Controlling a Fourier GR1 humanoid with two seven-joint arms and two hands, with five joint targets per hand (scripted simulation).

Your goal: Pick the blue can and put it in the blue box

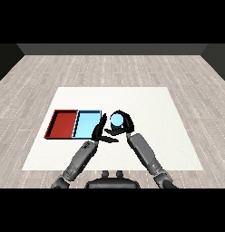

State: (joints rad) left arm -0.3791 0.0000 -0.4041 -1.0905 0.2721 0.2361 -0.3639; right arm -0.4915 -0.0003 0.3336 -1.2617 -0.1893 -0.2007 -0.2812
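Note:
The blue can stands just right of the light blue tray, near the table's middle. My right hand is curled round it, with fingers arching over its far side and the thumb at its near side. My left hand lies flat with straight fingers beside the blue tray's right edge, close to the can's left. The red tray sits at the left of the blue one.
The two trays lie side by side on the white table. Both forearms come in from the lower corners and meet near the table's middle.

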